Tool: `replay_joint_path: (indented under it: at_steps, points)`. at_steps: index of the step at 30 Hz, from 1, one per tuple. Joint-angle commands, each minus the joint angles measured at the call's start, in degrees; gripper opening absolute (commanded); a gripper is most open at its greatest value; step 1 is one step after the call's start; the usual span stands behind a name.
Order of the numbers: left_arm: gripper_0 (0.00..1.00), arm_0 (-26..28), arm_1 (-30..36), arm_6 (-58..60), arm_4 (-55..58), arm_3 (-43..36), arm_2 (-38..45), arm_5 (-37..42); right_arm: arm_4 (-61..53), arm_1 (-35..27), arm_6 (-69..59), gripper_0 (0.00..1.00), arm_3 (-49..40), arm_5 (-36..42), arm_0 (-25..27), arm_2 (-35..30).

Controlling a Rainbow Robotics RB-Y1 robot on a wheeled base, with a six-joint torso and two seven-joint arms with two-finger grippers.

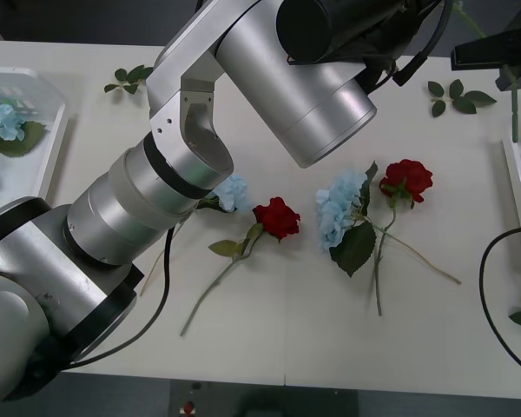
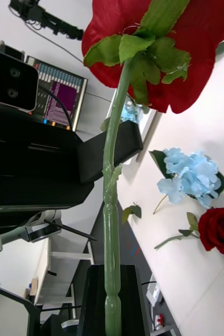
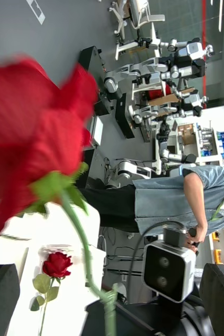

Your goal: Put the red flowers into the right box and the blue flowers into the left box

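Where the front camera looks down: a white table (image 1: 286, 330) carries two red flowers (image 1: 276, 217) lying on their sides, thin green stems trailing towards the robot. The bulky silver left arm (image 1: 156, 200) crosses the table from the near left corner.
Blue flowers: one fluffy pale cluster (image 1: 340, 213) lies between the two roses with a broad dark leaf beside it. A second is half hidden behind the arm, and more lie inside the left box (image 1: 56, 139), a shallow translucent tray at the table's left edge.
Right box: a white raised rim (image 1: 514, 187) at the table's right edge, well apart from the loose flowers.
Leaf sprigs: small green ones (image 1: 456, 94) lie at the far side of the table.
Right wrist view adds: the right gripper (image 2: 114, 296), black and flat-faced, is pressed together on the ribbed plastic stem of a held rose (image 2: 159, 47). The bloom stands up above it, its cloth petals deep red over a ragged green calyx.
Left wrist view adds: the left gripper (image 3: 110, 270) has its two black fingers (image 3: 1, 294) spread to the corners. That rose is blurred and close between them, and its stem runs down to the other gripper under a white camera box (image 3: 169, 273).
Table seen from the wrists: the right view also catches a rose lying flat on the white top, the left view one lying in the right box.
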Motion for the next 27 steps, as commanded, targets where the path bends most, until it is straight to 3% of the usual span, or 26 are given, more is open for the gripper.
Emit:
replay_joint_path:
  at_steps: [1, 5, 11, 18, 27]
  points:
    - [1.0, -0.91, 0.84, -1.33, -0.88, -0.47, 0.64, -0.45, 0.08, -5.34, -3.14, 0.0, -1.59, -0.08, -0.03, -1.03]
    - [1.0, -0.56, 4.18, -1.86, 1.14, -2.05, 2.83, -0.18, -0.01, -8.32, -3.49, 0.0, -1.5, -0.08, 1.64, -1.03]
    - [1.0, 1.2, 11.65, -8.36, 12.75, -5.21, 7.58, -0.27, 0.25, -13.6, -3.93, 0.0, -1.5, -0.08, 5.86, -1.12]
    - [1.0, 8.49, 21.76, -28.49, 30.68, -10.13, 13.64, -0.18, 4.73, -19.57, -3.75, 0.0, -1.5, -0.92, 12.45, -3.58]
    - [1.0, 19.04, 28.97, -55.65, 44.91, -13.47, 18.13, -0.18, 14.49, -23.97, -3.49, 0.0, -1.5, -6.02, 19.48, -6.04]
